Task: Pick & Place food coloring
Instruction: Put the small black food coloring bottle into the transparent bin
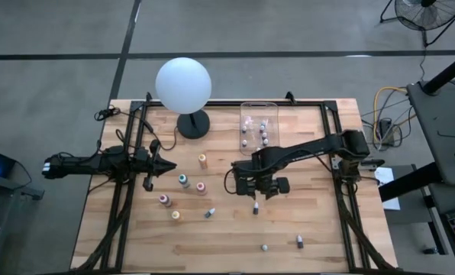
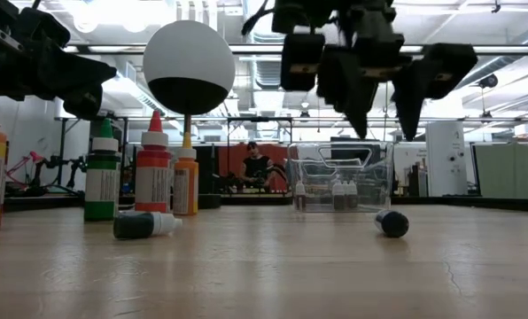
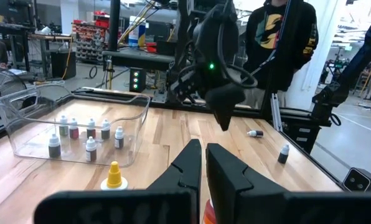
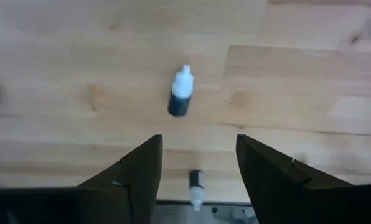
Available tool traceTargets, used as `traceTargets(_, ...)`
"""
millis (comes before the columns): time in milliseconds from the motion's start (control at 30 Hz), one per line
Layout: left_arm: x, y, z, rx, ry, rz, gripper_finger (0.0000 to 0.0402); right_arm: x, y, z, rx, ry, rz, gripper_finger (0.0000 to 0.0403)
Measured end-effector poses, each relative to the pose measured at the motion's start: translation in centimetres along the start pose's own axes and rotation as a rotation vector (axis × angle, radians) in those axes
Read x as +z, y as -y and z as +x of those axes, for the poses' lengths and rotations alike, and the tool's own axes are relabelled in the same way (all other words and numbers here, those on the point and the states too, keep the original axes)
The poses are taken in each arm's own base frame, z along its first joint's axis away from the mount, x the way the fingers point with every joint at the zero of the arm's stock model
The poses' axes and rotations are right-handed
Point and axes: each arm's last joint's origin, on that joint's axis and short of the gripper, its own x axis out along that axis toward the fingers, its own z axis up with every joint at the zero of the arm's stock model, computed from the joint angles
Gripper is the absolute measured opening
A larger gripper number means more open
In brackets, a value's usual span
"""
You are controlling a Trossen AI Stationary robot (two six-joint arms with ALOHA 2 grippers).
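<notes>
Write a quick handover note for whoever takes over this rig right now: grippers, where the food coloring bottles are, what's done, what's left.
Right gripper: open, empty, above a small dark bottle lying mid-table.
Left gripper: shut, empty, waiting at the table's left side.
Done: several small bottles stand in the clear bin.
Left: the colored bottles standing left of center, plus small dark bottles scattered toward the near edge.
Lamp stands beside the bin.

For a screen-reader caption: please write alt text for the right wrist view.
The right hand hangs open over the wooden table, holding nothing. A small dark dropper bottle with a white cap lies beyond its fingers, and another small bottle lies between them.
</notes>
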Motion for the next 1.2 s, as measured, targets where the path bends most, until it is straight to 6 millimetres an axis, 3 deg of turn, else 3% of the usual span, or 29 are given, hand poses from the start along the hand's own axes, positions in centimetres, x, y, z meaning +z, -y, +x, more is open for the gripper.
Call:
traceTargets(567,0.0,0.0,0.0,0.0,0.0,0.0,0.0,1.5,-1.9,3.9,-0.02,-0.006,0.081,0.0191)
traceTargets(1200,0.0,0.0,0.0,0.0,0.0,0.0,0.0,2.5,-1.0,6.8,-0.059,-0.036,0.08,0.0191)
